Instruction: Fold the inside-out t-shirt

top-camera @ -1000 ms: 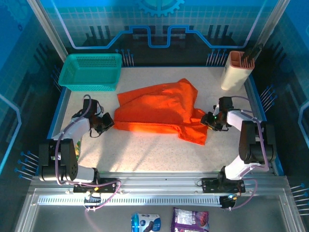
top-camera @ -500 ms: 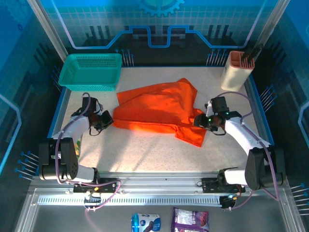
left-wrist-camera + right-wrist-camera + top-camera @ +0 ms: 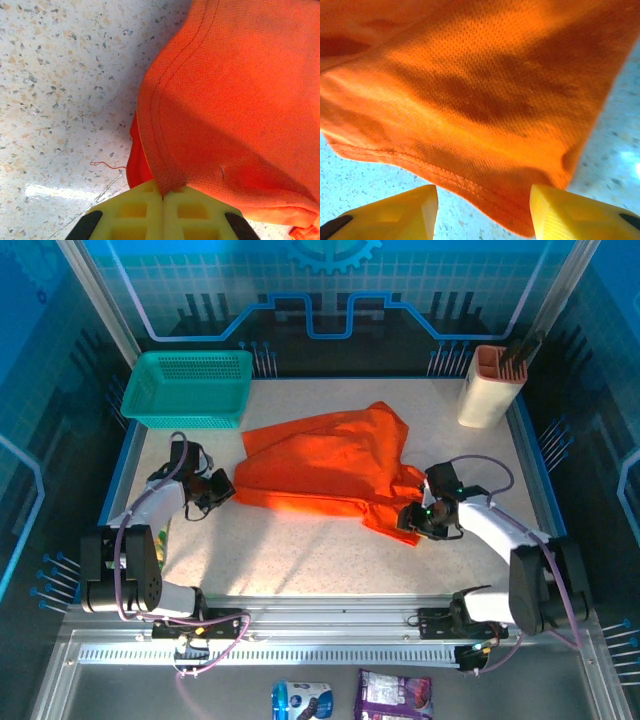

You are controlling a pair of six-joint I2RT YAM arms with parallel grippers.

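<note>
The inside-out t-shirt (image 3: 335, 468) lies crumpled across the middle of the speckled table, bright orange-red, with one corner hanging toward the front right. My left gripper (image 3: 222, 490) sits at the shirt's left edge and is shut on its stitched hem (image 3: 165, 182), the yellow fingers (image 3: 135, 215) pressed together with cloth pinched between them. My right gripper (image 3: 410, 523) is at the shirt's front-right corner, open, its yellow fingertips (image 3: 415, 207) standing apart on either side of the hemmed edge (image 3: 485, 192), which lies just ahead of them on the table.
A teal mesh basket (image 3: 188, 388) stands at the back left. A beige holder (image 3: 490, 385) stands at the back right. Bare speckled table (image 3: 300, 560) stretches in front of the shirt. Two packets (image 3: 350, 700) lie below the front rail.
My right gripper has swung forward and left, from the shirt's right side down to its front-right corner, and opened a little. The left gripper has held still on the hem.
</note>
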